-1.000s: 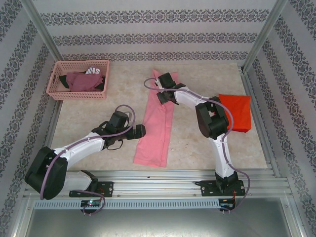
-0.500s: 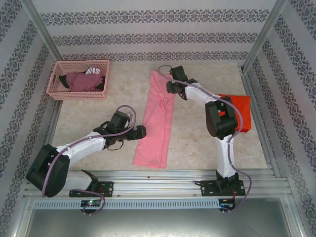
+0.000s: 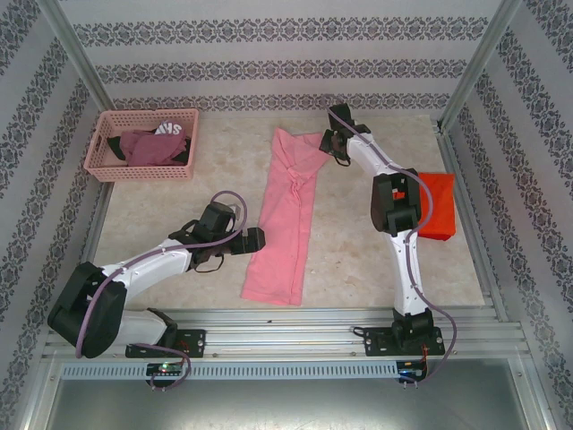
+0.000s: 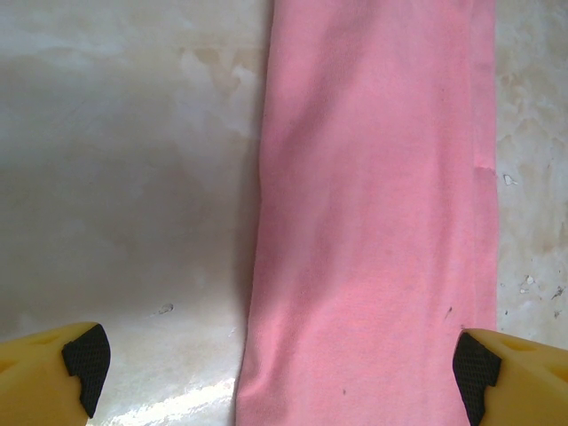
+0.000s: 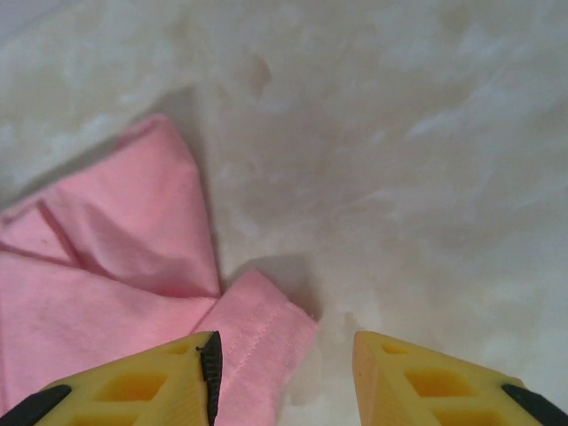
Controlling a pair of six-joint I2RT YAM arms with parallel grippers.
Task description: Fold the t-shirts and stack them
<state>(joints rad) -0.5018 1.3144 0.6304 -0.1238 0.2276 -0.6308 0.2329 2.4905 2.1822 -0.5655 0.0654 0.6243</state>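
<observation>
Marbled table (image 3: 340,255), patterned walls (image 3: 269,54), left claw (image 4: 277,359) and right claw (image 5: 286,344) gaping, pink t-shirt (image 3: 285,224)

far off to my left, at the back corner of the table (image 3: 179,206), sits a pink plastic basket (image 3: 97,150) with latticed walls. a maroon garment (image 3: 148,146) is heaped inside it. a black garment (image 3: 114,143) lies in there with it, showing at both ends, and there is white print (image 3: 170,128) up by the back rim (i can't read the letters). the tabletop is pale, glossy marbled stone, and up close it carries a few small dark specks (image 4: 165,309). white walls (image 3: 269,54) banded with dark floral pattern close in three sides. metal posts (image 3: 70,49) stand at the corners. silver rails (image 3: 295,322) run along the near edge, with a slotted strip (image 3: 269,369) just below them.
</observation>
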